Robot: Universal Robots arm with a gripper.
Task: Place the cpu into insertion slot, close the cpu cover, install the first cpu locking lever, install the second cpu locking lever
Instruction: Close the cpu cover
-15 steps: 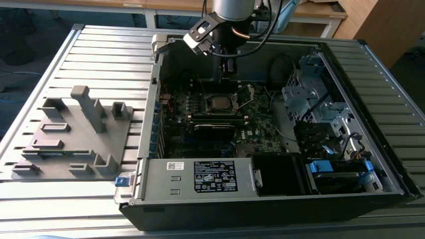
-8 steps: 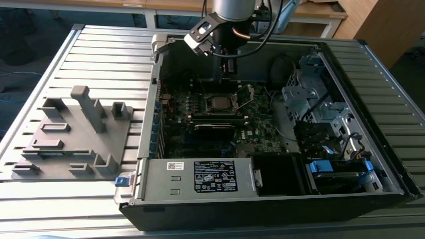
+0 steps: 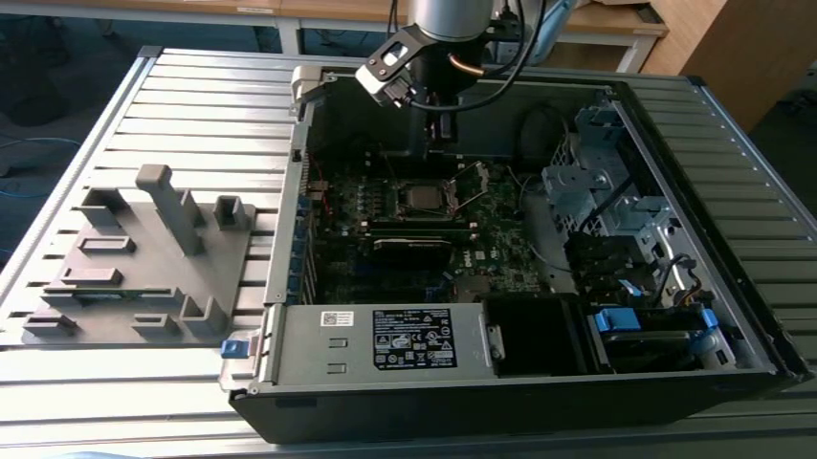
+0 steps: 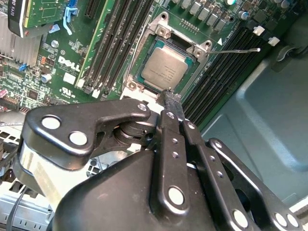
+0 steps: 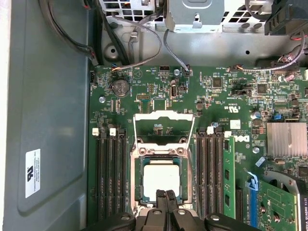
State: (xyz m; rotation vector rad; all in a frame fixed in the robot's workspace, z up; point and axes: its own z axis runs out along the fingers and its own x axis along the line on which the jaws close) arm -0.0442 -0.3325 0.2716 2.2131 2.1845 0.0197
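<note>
- gripper [image 5: 166, 195] is hanging right over the cpu [image 5: 161, 177], fingertips pressed tight together w/ nothing btwn them
- in the second wrist view the gripper tip [image 4: 172, 98] is sitting just at the chip's edge; touching or not, can't tell
- cpu is lying flat inside the insertion slot [image 5: 138, 168], silver top facing up, dark socket rim showing around it
- cpu cover [image 5: 164, 116] is standing open, tipped back off the socket on its hinge side, green board showing thru its window
- one thin wire locking lever [image 4: 236, 49] is sticking out free over the mem slots [image 5: 108, 178], not latched
- those long black slots are running along both sides of the socket on the motherboard [image 5: 144, 86]
- exterior view: arm is reaching down into the open pc case [image 3: 511, 402] w/ the gripper [image 3: 438, 129] above the socket area
- case is lying on a slatted table [image 3: 191, 96], w/ a grey fixture block [image 3: 141, 268] just beside it on the exterior view's left
</note>
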